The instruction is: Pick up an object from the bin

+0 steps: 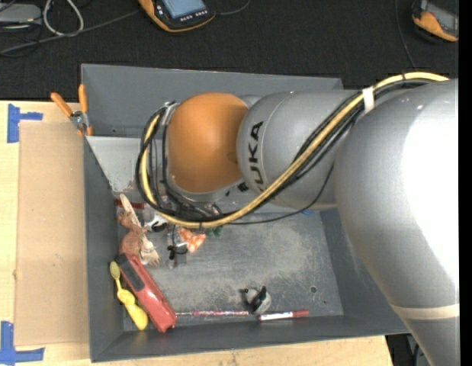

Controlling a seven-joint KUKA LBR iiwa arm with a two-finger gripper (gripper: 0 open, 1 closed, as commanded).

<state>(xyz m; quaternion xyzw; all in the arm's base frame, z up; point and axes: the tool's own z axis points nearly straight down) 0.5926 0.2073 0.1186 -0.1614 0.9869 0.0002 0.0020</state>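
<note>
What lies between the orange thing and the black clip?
Nothing: between orange thing and black clip the bin floor is bare, in the camera view.

The bin [220,82] is showing dull grey with a pale dusty speckle on its floor, while the arm [388,204] is gleaming silver-grey, wearing a plain orange cover [205,139] and trailing yellow and black cables [312,147]. At the left a red bar [148,288] is lying beside a bright yellow piece [127,296], with pinkish-tan scraps [133,231] and a small orange bit [194,240] above them. By the front wall a black clip [255,299] is sitting beside a thin red-and-white stick [236,313].
</note>
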